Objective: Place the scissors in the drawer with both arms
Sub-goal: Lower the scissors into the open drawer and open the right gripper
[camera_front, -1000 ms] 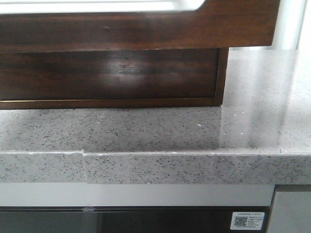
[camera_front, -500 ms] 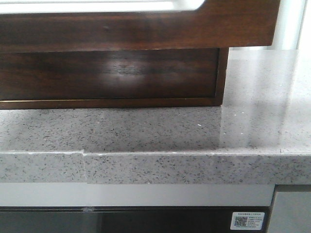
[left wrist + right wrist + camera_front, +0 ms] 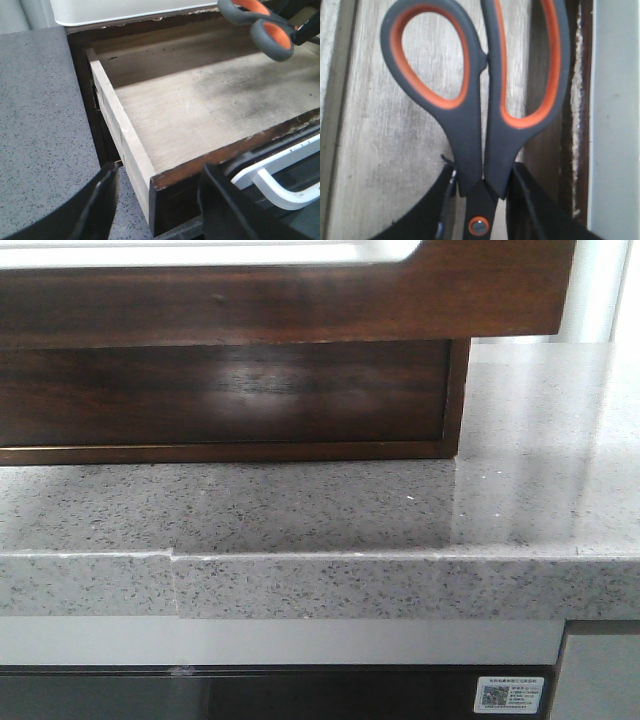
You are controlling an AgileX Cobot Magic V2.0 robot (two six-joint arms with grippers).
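Speckled grey stone countertop fills the front view, with a glossy dark-brown wooden cabinet standing on it and a sliver of white lining above its upper front. Neither arm nor the scissors appear here, so this view says nothing about the grasp.

From the left wrist, the drawer stands pulled out, its bare, worn wooden floor exposed and pale side wall running away from the fingers. The left gripper has its black fingers spread wide, straddling the drawer's near corner without visibly clamping anything. A white handle-like piece lies just beside the far finger. Beyond the fingers, over the drawer's far side, hang the grey-and-orange scissors, only their handle loops in view.

From the right wrist, the right gripper is closed on the scissors near the pivot screw, loops pointing away from the fingers, with the drawer floor directly beneath and a dark wooden edge just beside one loop.

Only the right wrist view shows the grip; only the left shows the drawer's openness and how the scissors sit relative to it. To release well, I judge the right arm should lower until the loops nearly touch the floor, keep off that dark edge, then part its fingers, while the left stays clear of the drawer.
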